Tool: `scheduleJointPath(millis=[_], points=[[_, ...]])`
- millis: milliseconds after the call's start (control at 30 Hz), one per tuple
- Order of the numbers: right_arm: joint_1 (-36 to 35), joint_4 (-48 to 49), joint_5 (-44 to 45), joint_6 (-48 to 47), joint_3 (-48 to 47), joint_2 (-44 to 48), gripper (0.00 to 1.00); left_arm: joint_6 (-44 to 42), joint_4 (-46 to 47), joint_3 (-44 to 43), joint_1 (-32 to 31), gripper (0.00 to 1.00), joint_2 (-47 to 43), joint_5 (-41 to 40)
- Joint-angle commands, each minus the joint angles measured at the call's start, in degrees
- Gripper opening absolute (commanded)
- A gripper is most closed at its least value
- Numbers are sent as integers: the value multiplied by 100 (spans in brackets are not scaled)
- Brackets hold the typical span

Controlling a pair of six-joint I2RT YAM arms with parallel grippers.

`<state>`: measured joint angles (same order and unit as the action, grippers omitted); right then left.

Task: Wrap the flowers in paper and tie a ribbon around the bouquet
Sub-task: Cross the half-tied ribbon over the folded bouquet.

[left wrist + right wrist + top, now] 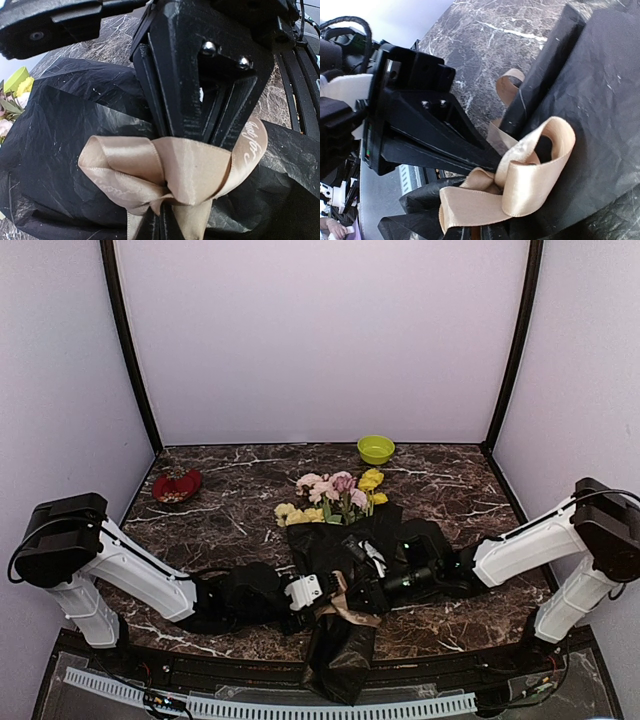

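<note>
Ribbon point(190, 170) sits half-bowed on the bouquet point(340, 530) neck. Left gripper point(494, 161) and right gripper point(194, 137) each pinch a loop there. Pull outward evenly and level, so the knot cinches without tearing the paper point(65, 165).

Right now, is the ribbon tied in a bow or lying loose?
Tied: the ribbon forms loops gathered at a knot on the black paper. How tight, cannot tell.

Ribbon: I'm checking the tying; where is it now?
Top view: the ribbon lies on the bouquet's lower part, near the table's front centre, between the left gripper and right gripper.
</note>
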<state>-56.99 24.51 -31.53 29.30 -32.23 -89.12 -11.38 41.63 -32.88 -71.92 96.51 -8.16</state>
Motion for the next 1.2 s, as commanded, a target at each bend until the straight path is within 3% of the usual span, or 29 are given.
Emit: scheduleJointPath(millis=[0,633,733,867,1033,1167], points=[[-31,421,-186,52,-197,-84,9,31,122,121,-15,0,-210,143],[-41,421,-196,113,-259,-281,21,60,607,162,-15,0,-188,426],[-40,410,-208,111,-269,-273,17,115,706,157,-13,0,-148,468],[-40,389,-173,126,-267,-261,1,143,698,159,-12,0,-145,506],[-40,155,-3,65,-248,113,0,176,609,321,-15,0,-353,308],[-40,-18,64,3,-241,288,0,127,381,429,-7,10,-635,118]])
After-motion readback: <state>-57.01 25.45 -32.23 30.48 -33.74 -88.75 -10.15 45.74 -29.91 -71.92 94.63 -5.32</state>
